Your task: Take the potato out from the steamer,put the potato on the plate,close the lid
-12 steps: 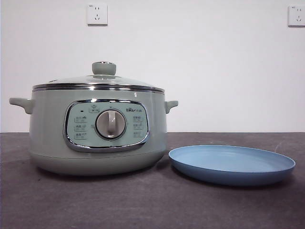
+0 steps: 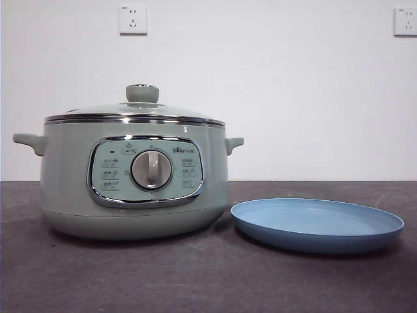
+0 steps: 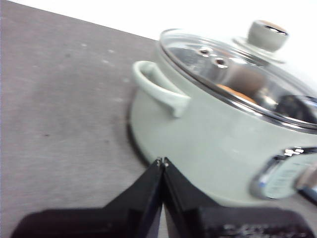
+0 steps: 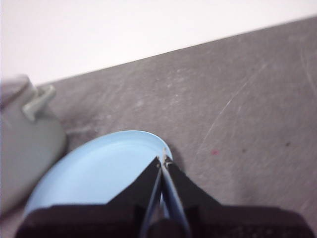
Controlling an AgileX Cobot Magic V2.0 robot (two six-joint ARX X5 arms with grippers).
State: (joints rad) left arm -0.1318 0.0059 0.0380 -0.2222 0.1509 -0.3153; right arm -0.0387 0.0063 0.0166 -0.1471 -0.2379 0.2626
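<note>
The large round sage-green steamer point(image 2: 133, 179) with two side handles, a chrome-framed panel and a silver dial stands on the dark grey table point(image 2: 195, 280), its low-domed glass lid point(image 2: 133, 111) with metal rim and pale-green knob seated on top. Through the glass, in the left wrist view, the orange-brown potato point(image 3: 237, 93) shows inside the pot. The wide, shallow light-blue plate point(image 2: 317, 225) lies bare at the steamer's 3 o'clock, just beside its base.

Neither arm appears in the front view. The left gripper point(image 3: 162, 161) hangs above the table near the steamer's side handle, angled down, its black jaws pressed together on nothing. The right gripper point(image 4: 163, 160) hovers short of the plate, likewise tilted down with jaws clenched and empty
</note>
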